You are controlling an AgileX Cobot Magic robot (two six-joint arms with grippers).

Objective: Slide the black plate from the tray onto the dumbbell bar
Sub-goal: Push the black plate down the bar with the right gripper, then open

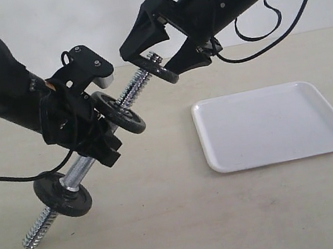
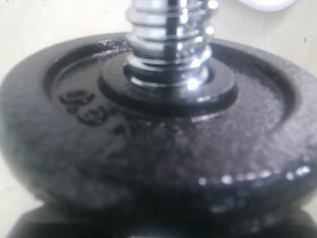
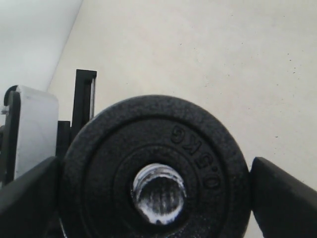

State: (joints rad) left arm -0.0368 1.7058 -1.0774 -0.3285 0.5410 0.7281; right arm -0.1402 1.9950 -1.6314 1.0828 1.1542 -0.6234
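Light was bright, even, diffuse; only faint soft shadows lay under white shallow plastic tray (image 1: 269, 126) on pale beige tabletop (image 1: 183, 224). Left wrist pic was v. blurred close-up, w/ glare specks on chrome threaded bar (image 2: 168, 44) & glossy black cast disc (image 2: 148, 163). Right wrist pic was sharper on matte-black round plate (image 3: 198, 148), corners soft.

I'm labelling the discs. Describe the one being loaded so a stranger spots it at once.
Find the tilted chrome dumbbell bar held up by the left gripper. Follow it to its upper threaded tip, where the right gripper clamps the black plate. The two other discs sit lower on the bar, ungripped.
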